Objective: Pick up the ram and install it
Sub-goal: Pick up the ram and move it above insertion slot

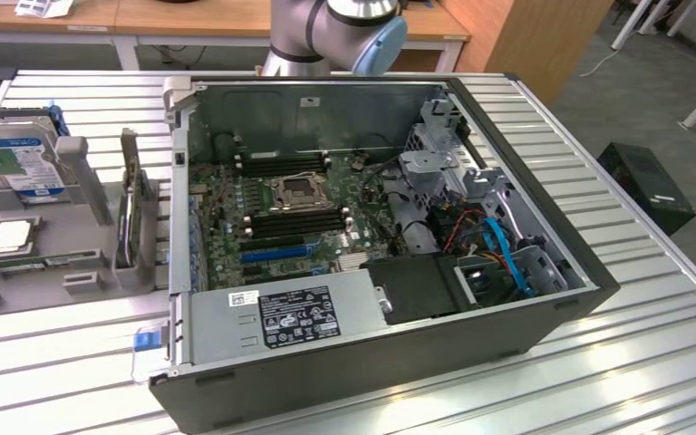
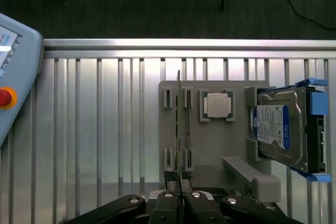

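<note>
Fingers [image 2: 169, 209] pressed together, holding the ram [image 2: 179, 124] edgewise above a gray holder [image 2: 220, 145]; the blue-white label on the hard drive [image 2: 281, 129] is illegible.

The arm [image 1: 336, 27] rises behind an open computer case [image 1: 384, 381] lying on a slatted metal table [image 1: 638, 381]. Inside, black memory slots [image 1: 282, 163] nearest the arm flank the processor socket [image 1: 296, 192]. The power supply [image 1: 287, 317] sits farthest from it. Off toward the exterior view's left, a grey tray [image 1: 58, 227] holds a hard drive [image 1: 15, 168], a processor [image 1: 7, 236] and an upright card [image 1: 130, 208].
</note>
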You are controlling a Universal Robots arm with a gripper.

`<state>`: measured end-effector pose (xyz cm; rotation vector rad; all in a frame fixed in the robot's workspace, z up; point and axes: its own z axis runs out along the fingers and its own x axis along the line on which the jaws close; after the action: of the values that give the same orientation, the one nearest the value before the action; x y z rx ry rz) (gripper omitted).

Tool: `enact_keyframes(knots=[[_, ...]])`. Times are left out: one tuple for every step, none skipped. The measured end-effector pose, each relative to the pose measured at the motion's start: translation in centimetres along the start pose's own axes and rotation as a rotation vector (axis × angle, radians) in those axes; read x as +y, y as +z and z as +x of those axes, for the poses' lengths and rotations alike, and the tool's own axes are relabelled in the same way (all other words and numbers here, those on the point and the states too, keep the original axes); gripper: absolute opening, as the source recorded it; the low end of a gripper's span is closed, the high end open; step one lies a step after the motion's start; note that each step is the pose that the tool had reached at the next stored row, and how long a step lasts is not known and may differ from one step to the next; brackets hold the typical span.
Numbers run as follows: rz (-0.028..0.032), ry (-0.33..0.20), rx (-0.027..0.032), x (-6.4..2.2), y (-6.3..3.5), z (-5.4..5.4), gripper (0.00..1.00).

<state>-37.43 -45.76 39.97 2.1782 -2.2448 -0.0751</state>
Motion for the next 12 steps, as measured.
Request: enact_keyframes(knots=[[-0.0002,-0.001,0.0002,0.0,-0.04,0.0,0.12],[-0.0002,-0.002,0.0002,0.01,-0.08,0.0,0.12],[-0.0001,-0.002,0.0001,0.0,-0.11,0.0,0.12],[-0.0001,-0.003,0.0002,0.01,-0.16,-0.01,0.12],[-0.0001,-0.004,0.0001,0.01,-0.19,-0.01,0.12],[0.0,-0.004,0.0001,0.01,-0.19,-0.01,0.12],[0.0,-0.005,0.0001,0.0,-0.19,-0.01,0.12],[0.0001,-0.005,0.0001,0.0,-0.19,-0.01,0.12],[0.0,-0.005,0.0001,0.01,-0.19,-0.01,0.12],[-0.0001,-0.005,0.0002,0.01,-0.2,-0.01,0.12],[-0.0003,-0.005,0.0003,-0.01,-0.21,-0.01,0.12],[-0.0003,-0.005,0.0004,-0.07,-0.22,-0.01,0.12]])
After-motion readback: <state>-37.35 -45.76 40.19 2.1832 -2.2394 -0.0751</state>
